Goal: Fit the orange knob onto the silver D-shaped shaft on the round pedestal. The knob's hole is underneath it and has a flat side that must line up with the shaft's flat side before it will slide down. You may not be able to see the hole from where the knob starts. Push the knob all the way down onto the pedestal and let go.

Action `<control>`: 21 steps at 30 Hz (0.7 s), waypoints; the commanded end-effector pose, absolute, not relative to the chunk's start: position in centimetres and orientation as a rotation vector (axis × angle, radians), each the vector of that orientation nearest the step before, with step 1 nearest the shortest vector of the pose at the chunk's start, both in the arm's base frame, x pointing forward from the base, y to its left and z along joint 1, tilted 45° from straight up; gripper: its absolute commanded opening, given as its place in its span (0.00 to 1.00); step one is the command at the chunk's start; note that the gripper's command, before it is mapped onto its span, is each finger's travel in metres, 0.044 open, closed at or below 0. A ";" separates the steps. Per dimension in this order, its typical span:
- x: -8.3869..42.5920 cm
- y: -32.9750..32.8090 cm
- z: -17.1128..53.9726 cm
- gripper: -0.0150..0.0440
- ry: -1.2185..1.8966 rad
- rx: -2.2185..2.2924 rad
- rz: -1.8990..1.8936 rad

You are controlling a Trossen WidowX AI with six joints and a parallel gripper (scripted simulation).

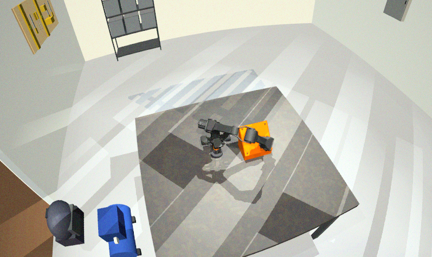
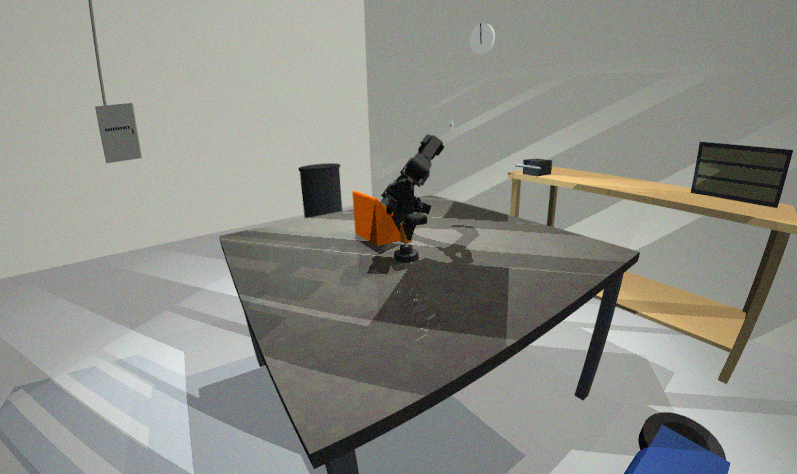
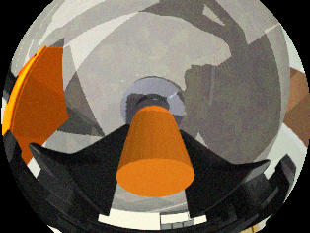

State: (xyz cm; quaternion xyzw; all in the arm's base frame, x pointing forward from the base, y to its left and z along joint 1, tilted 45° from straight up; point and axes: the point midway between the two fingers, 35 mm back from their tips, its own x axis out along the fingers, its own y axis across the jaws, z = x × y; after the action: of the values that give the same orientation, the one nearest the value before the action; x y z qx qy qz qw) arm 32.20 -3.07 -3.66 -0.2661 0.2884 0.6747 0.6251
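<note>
Grey stone-look table (image 1: 211, 217) (image 2: 306, 329) under me, and my gripper (image 1: 216, 145) (image 2: 408, 235) (image 3: 153, 131) is part-closed, snug on the orange knob (image 2: 405, 235) (image 3: 155, 148), which sits just above the round pedestal (image 1: 216, 154) (image 2: 406, 254) (image 3: 129, 106), so I figure the next move is down, flats lined up.

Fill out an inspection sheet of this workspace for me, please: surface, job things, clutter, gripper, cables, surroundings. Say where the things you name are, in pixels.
Surface: dark grey patterned tabletop (image 1: 243, 220) (image 2: 342, 365), streaked with light and shadow.
Job's things: tapered orange knob (image 3: 155, 148) above the round dark pedestal (image 1: 216, 154) (image 2: 406, 254); shaft's flat side cannot be made out.
Clutter: nothing seen; a bright orange block-like stand (image 1: 257, 156) (image 2: 370, 219) (image 3: 41, 99) is beside the arm.
Gripper: black gripper (image 3: 153, 131), closed on the knob.
Cables: nothing seen on the table.
Surroundings: blue rounded machine (image 1: 123, 245), light wooden workbench (image 2: 654, 191), dark metal shelf rack (image 1: 137, 33).
</note>
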 end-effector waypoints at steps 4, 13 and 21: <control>32.2 -3.2 -3.7 0.25 0.540 -0.731 1.608; 32.1 -3.0 -3.9 0.25 0.540 -0.731 1.608; 32.2 -2.9 -3.9 0.25 0.540 -0.731 1.608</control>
State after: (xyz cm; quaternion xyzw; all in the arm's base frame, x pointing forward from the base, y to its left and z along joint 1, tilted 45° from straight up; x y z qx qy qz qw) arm 32.10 -2.98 -3.92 -0.3129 0.2370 0.6943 0.6032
